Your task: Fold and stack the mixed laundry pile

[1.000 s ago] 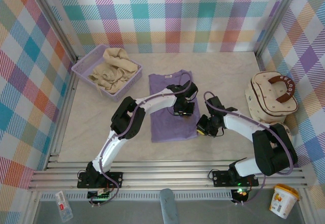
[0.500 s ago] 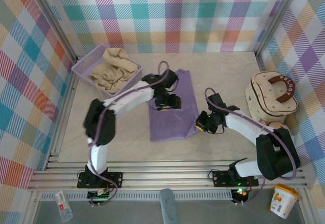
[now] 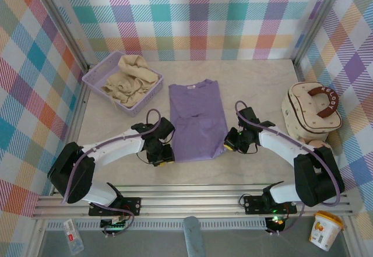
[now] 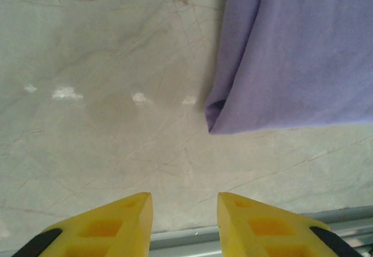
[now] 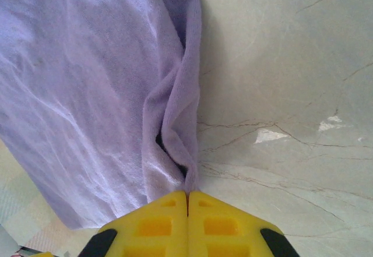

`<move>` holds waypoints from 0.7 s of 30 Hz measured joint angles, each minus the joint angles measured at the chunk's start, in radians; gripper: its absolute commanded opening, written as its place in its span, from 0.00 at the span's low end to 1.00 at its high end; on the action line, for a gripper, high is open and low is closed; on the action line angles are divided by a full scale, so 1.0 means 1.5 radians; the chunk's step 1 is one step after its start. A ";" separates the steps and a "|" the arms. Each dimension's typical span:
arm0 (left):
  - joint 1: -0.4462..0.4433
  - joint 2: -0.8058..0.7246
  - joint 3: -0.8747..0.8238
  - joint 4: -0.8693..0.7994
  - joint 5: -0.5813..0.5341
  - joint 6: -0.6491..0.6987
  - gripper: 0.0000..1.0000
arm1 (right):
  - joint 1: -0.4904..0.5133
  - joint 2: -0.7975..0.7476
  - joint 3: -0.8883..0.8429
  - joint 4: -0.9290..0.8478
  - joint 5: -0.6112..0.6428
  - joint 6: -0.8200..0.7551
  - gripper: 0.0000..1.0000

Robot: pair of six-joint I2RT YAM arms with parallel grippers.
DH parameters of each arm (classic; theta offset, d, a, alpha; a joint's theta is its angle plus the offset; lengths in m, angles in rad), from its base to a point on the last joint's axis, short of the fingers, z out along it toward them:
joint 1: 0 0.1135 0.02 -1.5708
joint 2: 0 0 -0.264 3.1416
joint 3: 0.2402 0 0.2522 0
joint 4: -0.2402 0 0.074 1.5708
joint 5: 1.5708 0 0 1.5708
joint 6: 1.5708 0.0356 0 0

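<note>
Lavender cloth: the T-shirt (image 3: 195, 120) is laid flat near the middle of the worktop (image 3: 256, 82) as a long narrow strip, with its collar end toward the far wall. A layer is seen doubled over along its left side, and a pointed folded corner (image 4: 217, 112) is seen in the left wrist view.

The right edge near the hem is gathered into a raised ridge (image 5: 178, 117). This ridge is run straight into the right tool (image 3: 231, 143), whose yellow fingers (image 5: 221, 225) are pressed together and clamped on the cloth edge.

The left tool (image 3: 160, 155) is held over bare worktop just beside the lower left corner of the T-shirt. It is not touching the cloth. Its fingers (image 4: 125, 219) are set apart, with nothing between them.

The cream shirt (image 3: 129, 81) is left crumpled in the basket (image 3: 93, 75) at the far left corner, well apart from the T-shirt. A bag (image 3: 312, 111) is stood at the right edge of the worktop.
</note>
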 measured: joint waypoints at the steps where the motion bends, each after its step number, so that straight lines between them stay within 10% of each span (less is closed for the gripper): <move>1: 0.000 0.002 -0.004 0.019 0.000 -0.007 0.35 | 0.002 0.000 0.000 0.000 0.000 0.000 0.00; 14: -0.015 0.136 0.023 0.115 0.003 -0.015 0.24 | 0.006 -0.010 -0.003 -0.007 0.001 0.000 0.00; 21: -0.016 0.144 0.037 0.111 -0.004 -0.004 0.00 | 0.006 -0.020 -0.007 -0.013 0.001 -0.003 0.00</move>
